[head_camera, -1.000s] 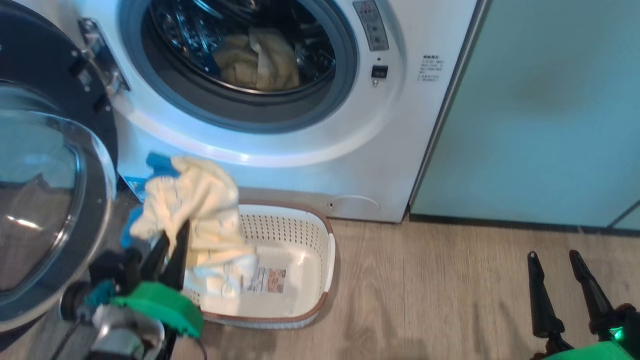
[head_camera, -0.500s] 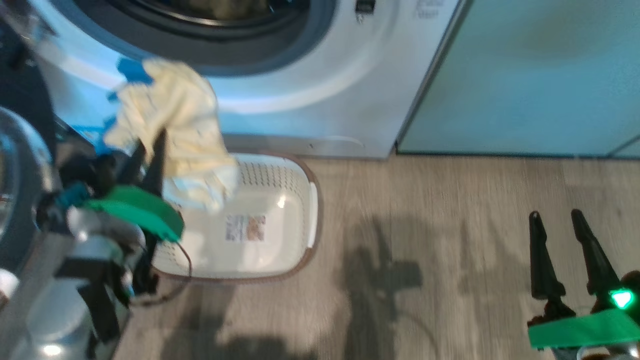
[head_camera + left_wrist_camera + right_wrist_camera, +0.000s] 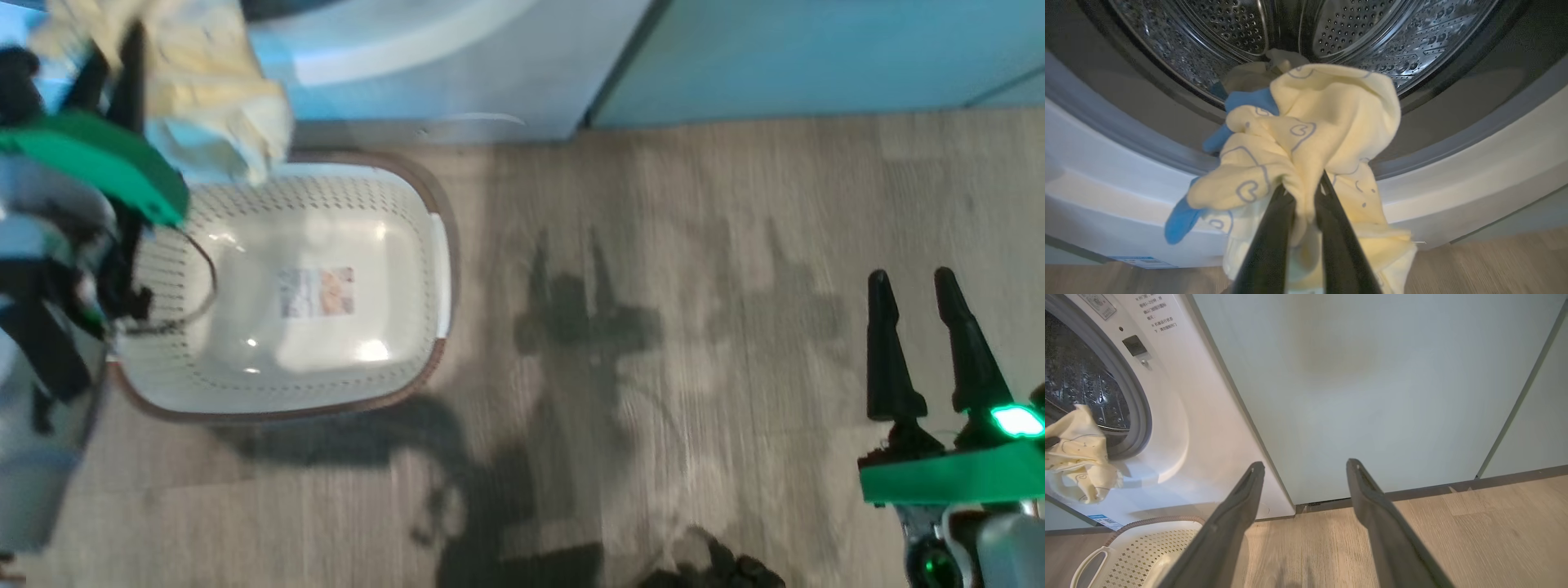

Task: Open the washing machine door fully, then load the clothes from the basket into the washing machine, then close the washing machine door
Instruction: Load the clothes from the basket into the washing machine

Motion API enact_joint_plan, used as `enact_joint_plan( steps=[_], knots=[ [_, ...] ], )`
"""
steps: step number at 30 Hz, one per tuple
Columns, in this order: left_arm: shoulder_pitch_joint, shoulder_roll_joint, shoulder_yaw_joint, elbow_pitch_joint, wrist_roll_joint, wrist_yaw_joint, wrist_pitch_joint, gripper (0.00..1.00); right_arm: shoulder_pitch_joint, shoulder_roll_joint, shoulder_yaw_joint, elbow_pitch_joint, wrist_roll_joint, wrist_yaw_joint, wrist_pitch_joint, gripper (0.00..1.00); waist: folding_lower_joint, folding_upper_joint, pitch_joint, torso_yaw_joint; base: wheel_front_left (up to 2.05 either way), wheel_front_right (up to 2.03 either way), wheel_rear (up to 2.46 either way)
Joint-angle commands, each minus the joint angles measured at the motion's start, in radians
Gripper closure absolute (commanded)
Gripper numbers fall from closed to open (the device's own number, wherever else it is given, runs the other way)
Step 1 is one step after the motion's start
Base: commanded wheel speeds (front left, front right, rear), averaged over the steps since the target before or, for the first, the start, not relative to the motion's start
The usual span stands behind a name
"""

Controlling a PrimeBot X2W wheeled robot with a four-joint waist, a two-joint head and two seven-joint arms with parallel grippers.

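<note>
My left gripper (image 3: 1302, 190) is shut on a pale yellow garment (image 3: 1323, 118) with blue trim, held up just in front of the washing machine's (image 3: 1106, 171) steel drum (image 3: 1355, 32). More pale clothes (image 3: 1249, 73) lie inside the drum. In the head view the left gripper (image 3: 114, 57) holds the garment (image 3: 204, 82) above the far end of the cream basket (image 3: 392, 245), which has only its label sticker inside. My right gripper (image 3: 918, 282) stands open over the floor, far right of the basket. The washing machine door is out of view.
Pale green cabinets (image 3: 1372, 375) stand right of the washing machine (image 3: 1180, 416). Wooden floor (image 3: 653, 245) stretches between the basket and my right gripper (image 3: 1308, 465). The basket's corner (image 3: 1147, 547) shows below the hanging garment (image 3: 1077, 457).
The head camera has tilted down, so the whole picture shifted. My left gripper has moved the held garment down and over toward the drum. The right gripper stays open.
</note>
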Motion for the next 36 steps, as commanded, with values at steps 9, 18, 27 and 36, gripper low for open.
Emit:
enact_joint_plan(
  steps=[9,18,27,36],
  knots=[
    [-0.210,0.146,0.032,-0.014,-0.025,-0.044,0.181,1.00,-0.038,-0.016,0.051,-0.022,0.076,-0.003,-0.009,0.00,-0.0003,0.0000,0.091,-0.076,0.00,0.00,0.00],
    [-0.390,0.235,0.042,-0.008,-0.097,-0.054,0.467,1.00,-0.067,-0.016,0.100,-0.019,0.143,-0.003,-0.009,0.00,-0.0003,0.0000,0.139,-0.133,0.00,0.00,0.00],
    [-0.567,0.315,0.031,0.022,-0.099,-0.048,0.642,1.00,-0.079,-0.016,0.142,-0.018,0.199,-0.003,-0.009,0.00,-0.0003,0.0000,0.180,-0.202,0.00,0.00,0.00],
    [-0.675,0.379,0.013,0.074,-0.047,-0.056,0.653,1.00,-0.089,-0.016,0.179,-0.021,0.243,-0.003,-0.009,0.00,-0.0003,0.0000,0.231,-0.269,0.00,0.00,0.00]
  ],
)
